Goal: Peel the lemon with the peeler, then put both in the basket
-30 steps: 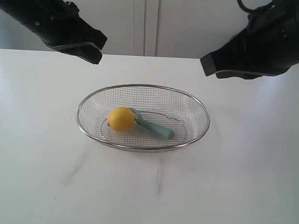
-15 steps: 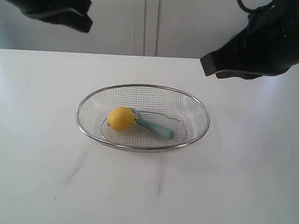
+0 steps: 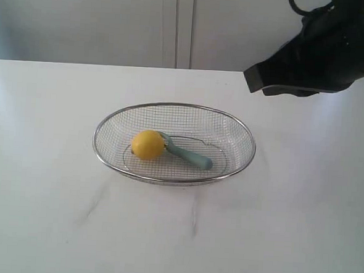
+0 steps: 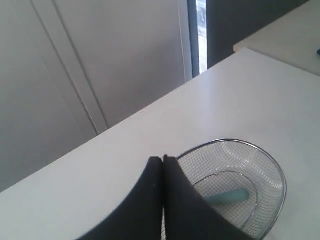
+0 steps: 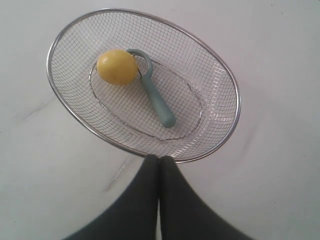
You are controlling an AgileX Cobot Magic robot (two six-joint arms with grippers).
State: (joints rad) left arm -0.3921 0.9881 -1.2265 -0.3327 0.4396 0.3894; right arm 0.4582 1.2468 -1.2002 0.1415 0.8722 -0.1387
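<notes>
The yellow lemon (image 3: 147, 145) (image 5: 117, 66) lies inside the wire mesh basket (image 3: 176, 106) (image 5: 75, 112) at the table's middle. Beside it lies the teal peeler (image 3: 190, 155) (image 5: 159, 104), its blade head against the lemon. My right gripper (image 3: 254, 80) (image 5: 160, 158) hangs high to the right behind the basket, shut and empty. My left gripper (image 4: 162, 159) is gone from the exterior view; its wrist view shows it shut and empty, high above the table with the basket (image 4: 278, 170) and the peeler's handle (image 4: 227, 197) beyond it. There my fingers hide the lemon.
A white tabletop (image 3: 53, 215) surrounds the basket on all sides. Pale cabinet panels (image 3: 176, 25) stand behind the table's far edge. A second pale surface (image 4: 285, 35) shows past a dark gap in the left wrist view.
My left arm has risen up and to the left, out of the exterior view. The right arm, the lemon, the peeler and the basket have not moved.
</notes>
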